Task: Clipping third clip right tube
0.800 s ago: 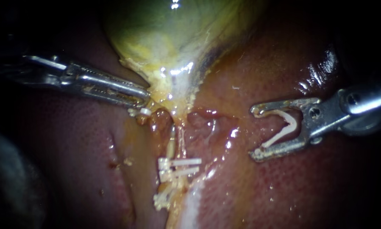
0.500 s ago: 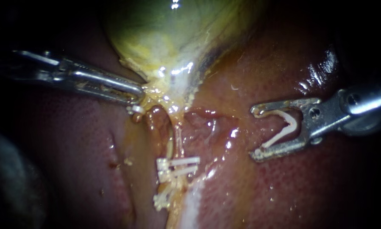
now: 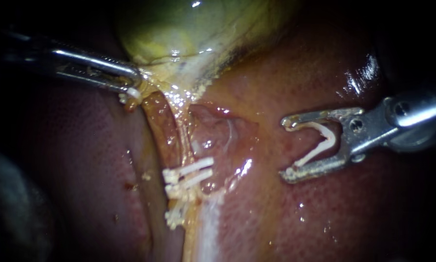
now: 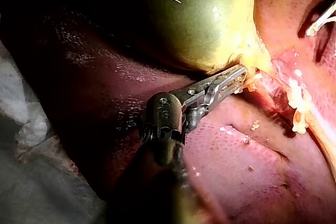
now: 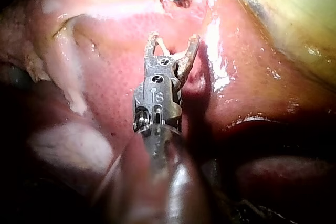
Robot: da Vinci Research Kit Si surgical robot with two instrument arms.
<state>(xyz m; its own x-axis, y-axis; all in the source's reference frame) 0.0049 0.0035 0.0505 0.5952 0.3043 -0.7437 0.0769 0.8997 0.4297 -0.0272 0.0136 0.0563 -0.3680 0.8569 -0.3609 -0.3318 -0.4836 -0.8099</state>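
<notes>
Left steel instrument (image 3: 132,86) pinches yellow-green gallbladder (image 3: 188,34) | right instrument's (image 3: 287,148) spread jaws cradle white V-shaped clip (image 3: 319,144) | risk: traction slips, tan tube (image 3: 160,126) slackens, clip misses.

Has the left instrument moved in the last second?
Yes. Against the nearly still right instrument holding its clip, the left instrument has moved up and left, pulling the gallbladder it grips along.

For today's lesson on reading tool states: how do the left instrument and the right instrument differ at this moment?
The left instrument is closed flat, gripping the gallbladder at its lower edge. The right instrument stands wide apart, holding an open white clip. The left grips tissue, whereas the right grips none and sits over the liver. Both are slender metal instruments.
</notes>
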